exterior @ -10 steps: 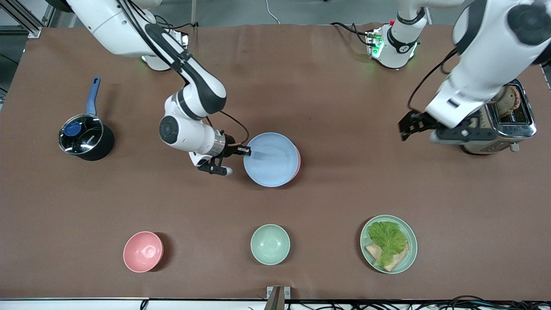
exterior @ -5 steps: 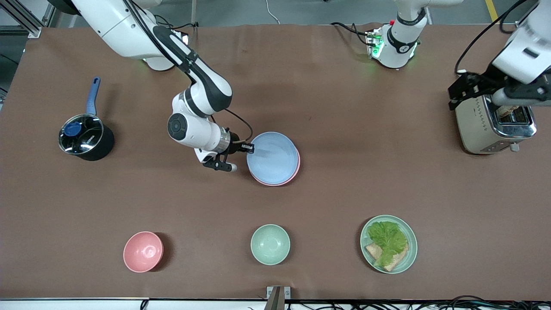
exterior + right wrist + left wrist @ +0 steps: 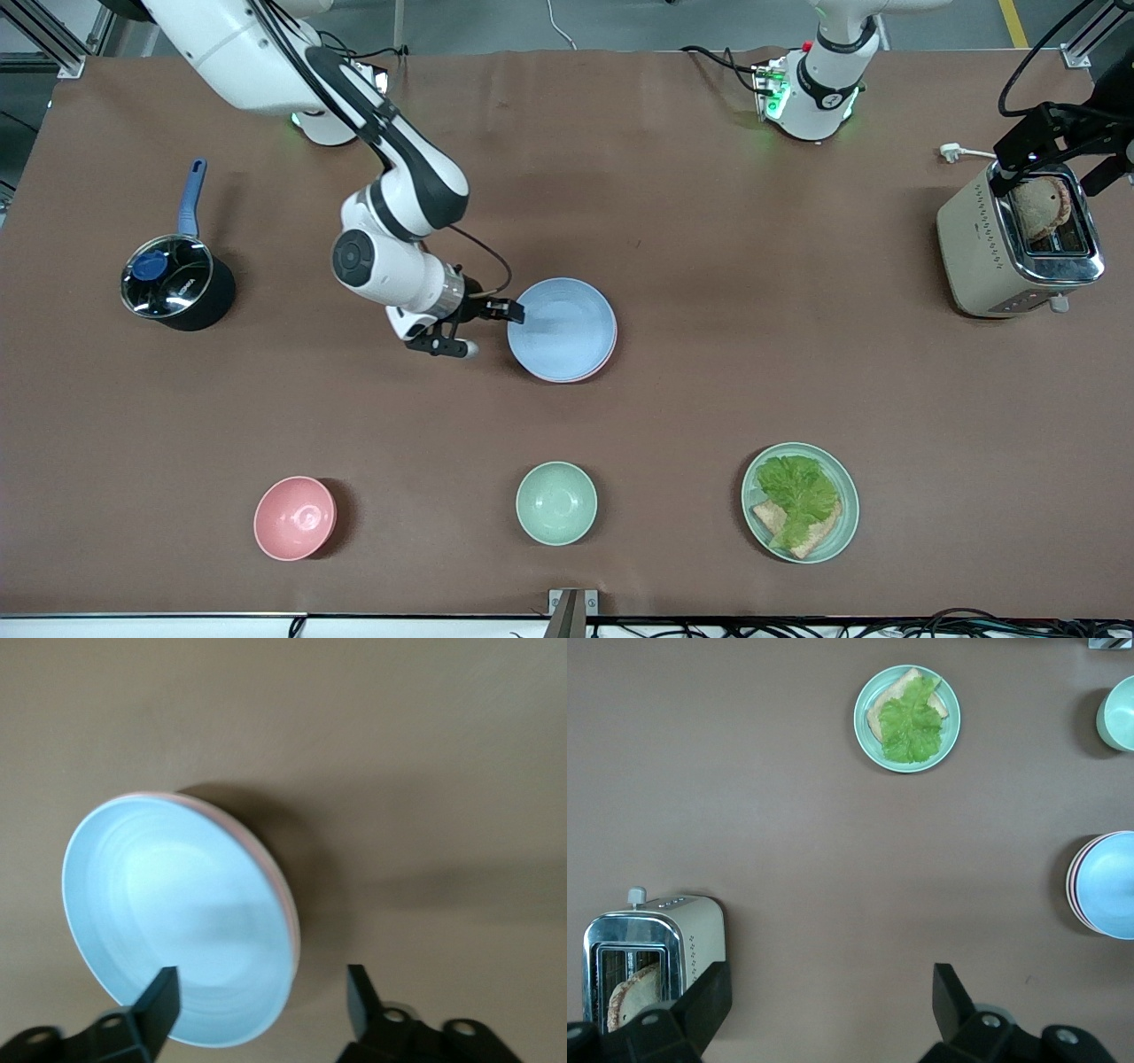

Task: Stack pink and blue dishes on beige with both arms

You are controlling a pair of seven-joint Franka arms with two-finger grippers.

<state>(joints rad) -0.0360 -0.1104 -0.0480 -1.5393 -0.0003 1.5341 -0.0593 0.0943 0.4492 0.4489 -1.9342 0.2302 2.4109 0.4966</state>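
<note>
While the left pincer (image 3: 1054,155) hangs spread over the toaster (image 3: 1019,244), the blue plate (image 3: 562,330) sits on the pink plate (image 3: 609,341) mid-tabletop (image 3: 709,399), the beige plate's rim showing beneath. Right pincer (image 3: 496,326), spread beside the rim, should back straight off without nudging it.

A black saucepan (image 3: 177,283) with a blue handle is set at the right arm's end. A toaster (image 3: 1019,239) holds what may be bread. Nearest the front camera are lined a pink bowl (image 3: 294,517), a mint-green bowl (image 3: 556,502), and a green plate (image 3: 846,523) carrying lettuce (image 3: 797,492) on toast.
</note>
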